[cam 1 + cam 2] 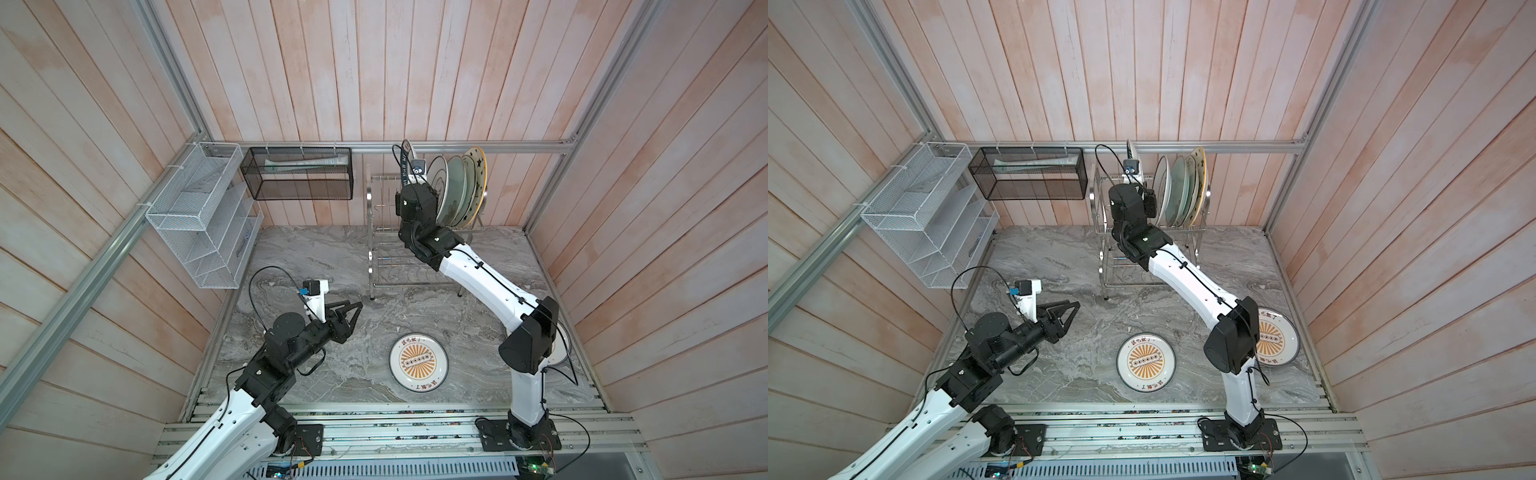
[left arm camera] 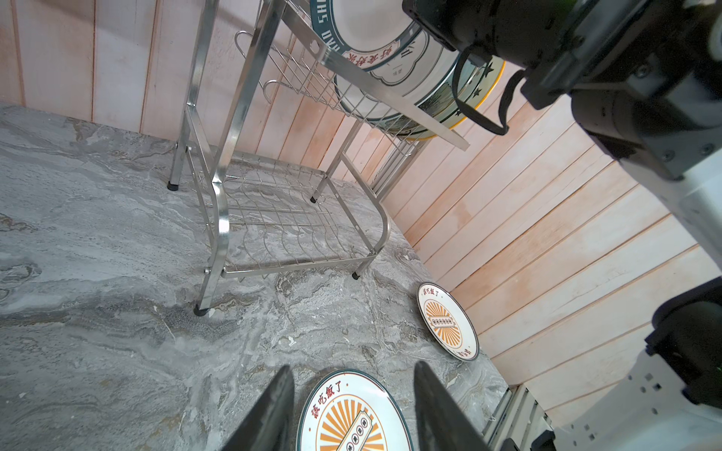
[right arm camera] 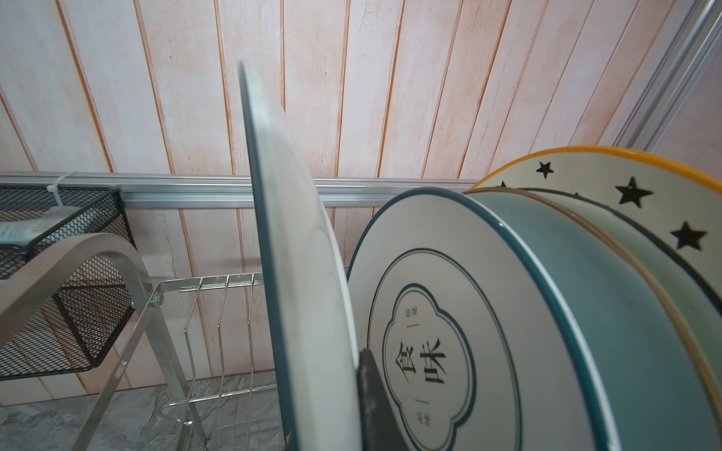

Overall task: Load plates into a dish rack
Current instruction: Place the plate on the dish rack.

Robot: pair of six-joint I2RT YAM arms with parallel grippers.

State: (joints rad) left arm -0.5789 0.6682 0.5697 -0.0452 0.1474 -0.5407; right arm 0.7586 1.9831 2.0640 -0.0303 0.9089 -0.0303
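Pinched edge-on in your right end effector (image 3: 361,394), the green-lettered plate (image 3: 297,273) stands at frame centre, over the dish rack (image 3: 218,308). Lower it straight between rods, clear of the quatrefoil plate (image 3: 429,351). Your left end effector (image 1: 351,311) hovers spread, empty.

Shiny steel two-tier wire dish rack (image 2: 220,218), upper tier, upright: green quatrefoil ceramic plate (image 3: 429,351), pale green plate (image 3: 578,281), cream plate (image 1: 468,178), black-starred gold-rimmed plate (image 3: 633,195). Green-lettered rim plate (image 3: 297,273) on edge just beside the quatrefoil. Orange sunburst plate (image 1: 418,362) and second sunburst plate (image 1: 1277,336) flat on grey marbled table (image 1: 332,270) — well apart
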